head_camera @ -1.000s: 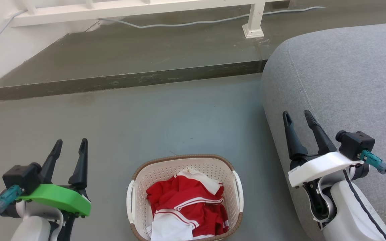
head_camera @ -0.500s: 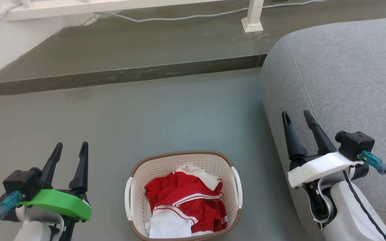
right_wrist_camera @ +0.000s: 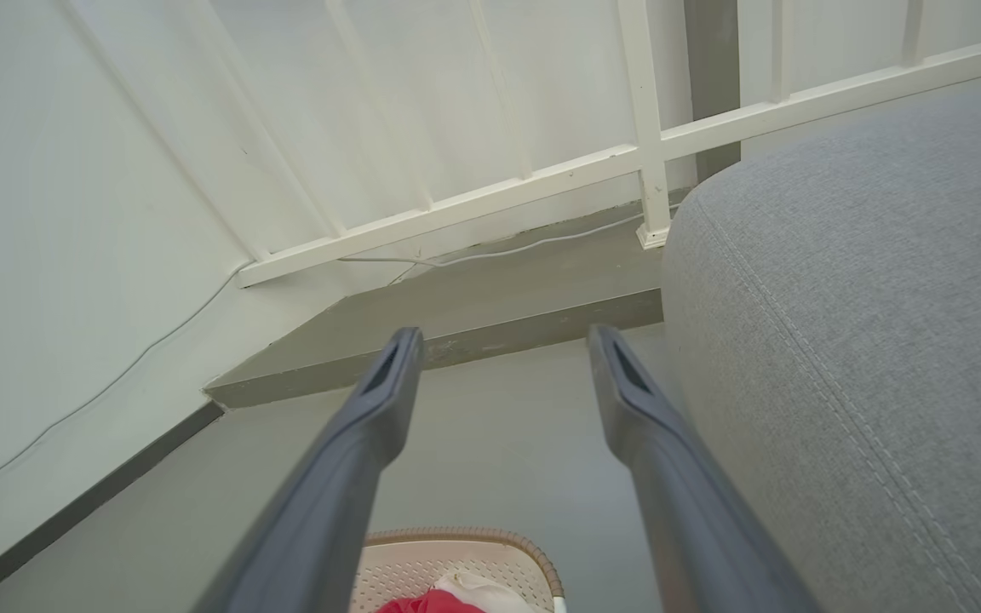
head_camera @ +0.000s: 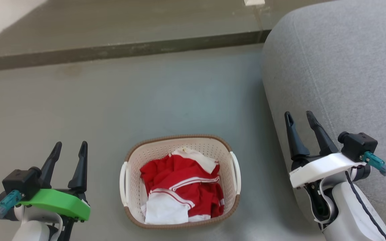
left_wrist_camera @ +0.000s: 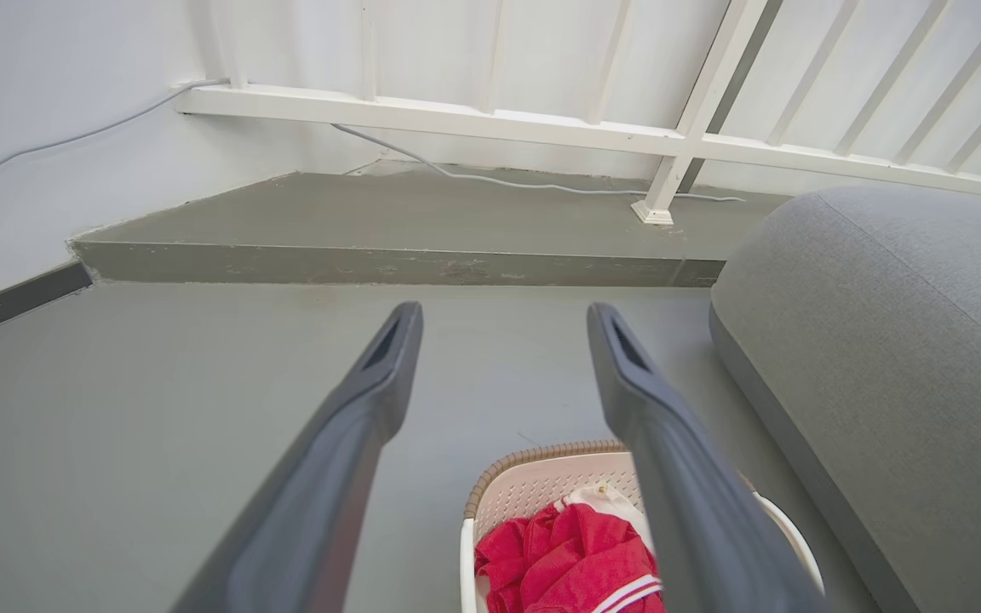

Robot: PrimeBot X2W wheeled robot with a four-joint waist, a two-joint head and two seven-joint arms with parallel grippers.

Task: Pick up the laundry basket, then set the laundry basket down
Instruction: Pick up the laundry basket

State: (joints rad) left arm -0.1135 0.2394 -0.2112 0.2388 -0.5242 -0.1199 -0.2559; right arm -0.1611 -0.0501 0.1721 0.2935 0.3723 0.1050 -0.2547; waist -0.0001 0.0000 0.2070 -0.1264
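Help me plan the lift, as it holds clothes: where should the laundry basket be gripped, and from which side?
Probably by its two white handles: left tool on the left handle, right tool on the right handle, each coming in from its own side. The laundry basket sits upright between both open tools, a handle facing each.

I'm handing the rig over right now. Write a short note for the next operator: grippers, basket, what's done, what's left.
Left gripper: open, empty, to the basket's left, not touching it.
Right gripper: open, empty, to the basket's right, in front of the grey sofa.
Laundry basket: upright on the floor between the two arms, with red and white clothes inside.
Done: nothing gripped yet.
Left: grasp the basket, lift it, set it down.
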